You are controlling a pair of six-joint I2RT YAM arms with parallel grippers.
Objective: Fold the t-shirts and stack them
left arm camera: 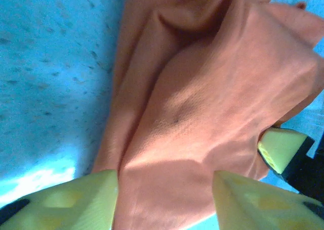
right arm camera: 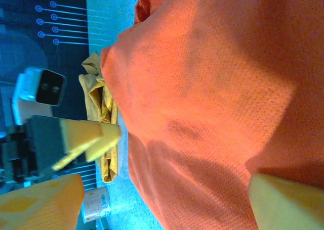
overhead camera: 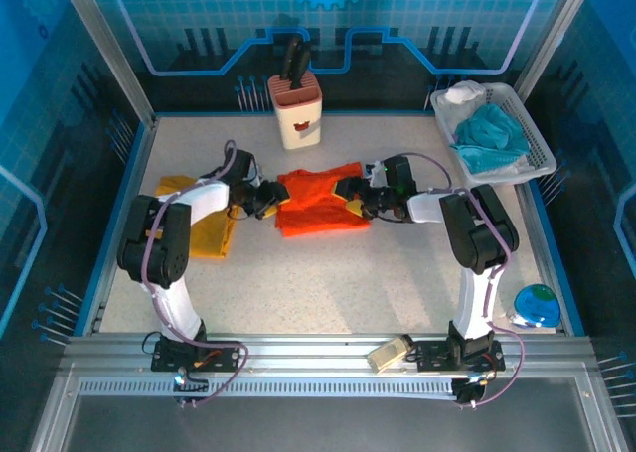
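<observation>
**A:** Where is the mustard-yellow t-shirt?
**B:** Nine o'clock on the worktop, rumpled, partly under the left arm.
**A:** The left hand?
**B:** At the nine o'clock edge of the orange t-shirt, which lies mid-worktop. Its fingers are apart, cloth between them, not clamped.
**A:** The right hand?
**B:** At that shirt's three o'clock edge, spread wide over the fabric, gripping nothing.
**A:** Beyond them?
**B:** Knife block at twelve o'clock; white basket with teal cloth at two.
</observation>
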